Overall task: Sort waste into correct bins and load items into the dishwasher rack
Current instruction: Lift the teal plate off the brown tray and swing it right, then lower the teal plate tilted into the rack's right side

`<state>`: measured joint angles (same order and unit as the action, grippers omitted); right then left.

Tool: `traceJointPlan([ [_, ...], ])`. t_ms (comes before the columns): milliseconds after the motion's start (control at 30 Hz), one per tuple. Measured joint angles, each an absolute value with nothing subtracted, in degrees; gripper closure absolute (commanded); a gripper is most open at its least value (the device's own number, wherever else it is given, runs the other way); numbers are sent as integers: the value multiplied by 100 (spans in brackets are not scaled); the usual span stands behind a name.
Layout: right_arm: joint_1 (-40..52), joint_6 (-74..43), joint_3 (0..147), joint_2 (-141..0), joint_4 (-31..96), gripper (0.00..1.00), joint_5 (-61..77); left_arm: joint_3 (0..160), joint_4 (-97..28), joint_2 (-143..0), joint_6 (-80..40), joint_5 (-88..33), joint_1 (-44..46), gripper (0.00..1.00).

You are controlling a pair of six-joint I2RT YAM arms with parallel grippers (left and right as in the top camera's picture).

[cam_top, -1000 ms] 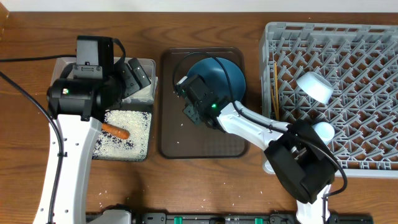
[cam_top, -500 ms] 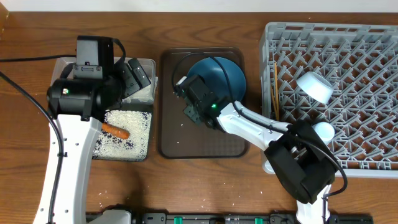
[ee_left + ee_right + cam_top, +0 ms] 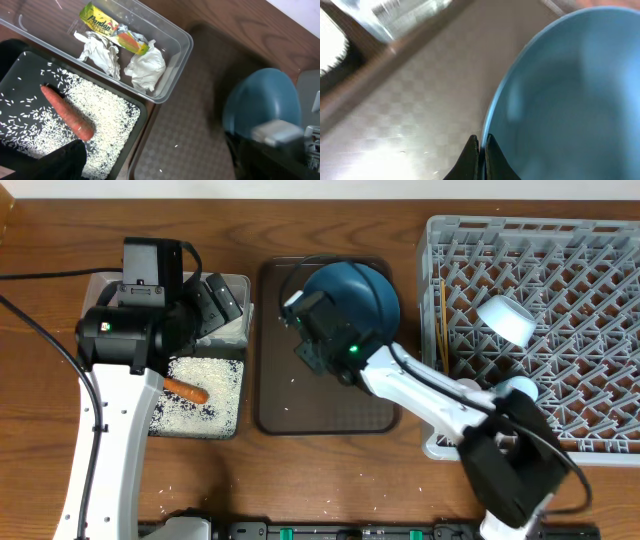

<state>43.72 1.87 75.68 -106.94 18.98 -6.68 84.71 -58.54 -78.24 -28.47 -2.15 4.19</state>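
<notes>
Nearly done, by the look of it: the right end effector (image 3: 480, 146) is pinched together on the rim of the blue plate (image 3: 365, 295), which is being lifted off the far end of the brown tray (image 3: 330, 410) in the middle of the desk (image 3: 330, 470). It is the one dish in view not yet in the rack (image 3: 580, 330). The white bowl (image 3: 508, 320), chopsticks (image 3: 443, 320) and light blue cup (image 3: 518, 388) are already in the rack at right; the pinkish-white cup cannot be made out. The waste looks sorted. The wrapper (image 3: 112, 27), foil (image 3: 100, 52) and paper (image 3: 147, 67) lie in the clear tub (image 3: 175, 55). Beside it, the carrot (image 3: 67, 112) rests on rice (image 3: 110, 115) in the black tray (image 3: 17, 60). A few stray grains (image 3: 176, 146) dot the brown tray. The left end effector (image 3: 212, 302) hangs over the tub, fingers wide apart, holding nothing. Between plate and rack stand the rack's near wall and upright pegs, and the right arm crosses the rack's front corner, so the plate would likely need lifting clear of both.
</notes>
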Motion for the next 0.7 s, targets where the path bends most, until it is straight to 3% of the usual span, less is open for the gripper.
traceJointPlan([
  [300,3828,-414,7568,-9074,2438,99,711,8471,-5857,-7824,-2847,-215,419,1],
  [700,259,-967,7568,-8143,2574,99,5398,8471,-5854,-7824,-2847,-215,419,1],
])
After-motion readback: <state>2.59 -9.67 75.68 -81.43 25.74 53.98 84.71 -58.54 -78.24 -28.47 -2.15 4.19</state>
